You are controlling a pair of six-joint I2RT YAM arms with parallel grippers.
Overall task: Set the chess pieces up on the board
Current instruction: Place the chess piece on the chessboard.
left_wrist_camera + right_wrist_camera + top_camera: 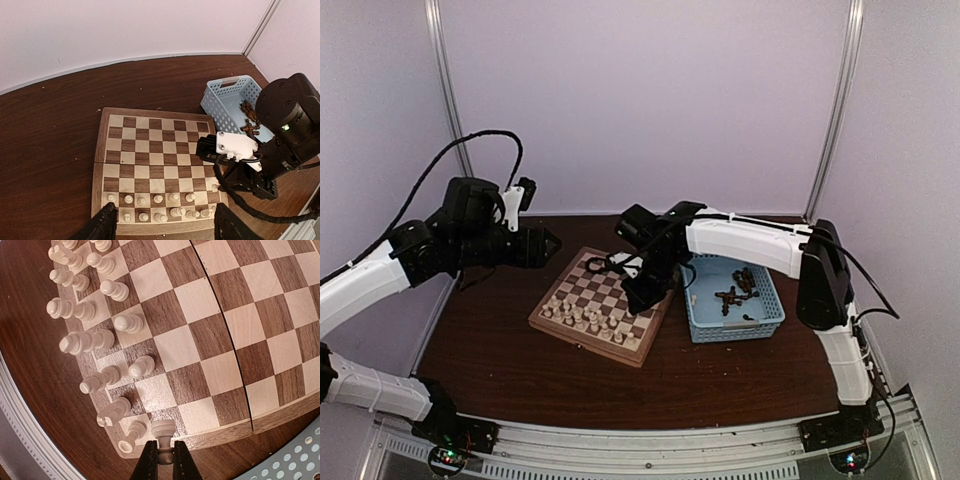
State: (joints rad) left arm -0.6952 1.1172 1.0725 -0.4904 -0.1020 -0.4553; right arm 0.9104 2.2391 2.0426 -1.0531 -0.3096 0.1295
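We grip a cream-white turned chess piece [163, 430] upright in our right claw [162, 449] above the checkered wooden board's [215, 340] near-right corner for seating; left claw [165, 225] open.

The board [595, 282] sits mid-table [520, 370]. The basket [740, 333] just right of it holds loose pieces [735, 293]. Other pieces [585, 318] line the board's near edge, with one piece [163, 432] at its near right corner.

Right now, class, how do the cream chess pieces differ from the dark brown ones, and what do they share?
Colour: the cream chess pieces are pale, the dark brown chess pieces brown. Place: cream ones stand on the chessboard; dark ones lie in the light-blue basket. Order: cream ones form two rows, dark ones a loose heap. One cream piece is pinched in the right tool. Both are chess figurines.
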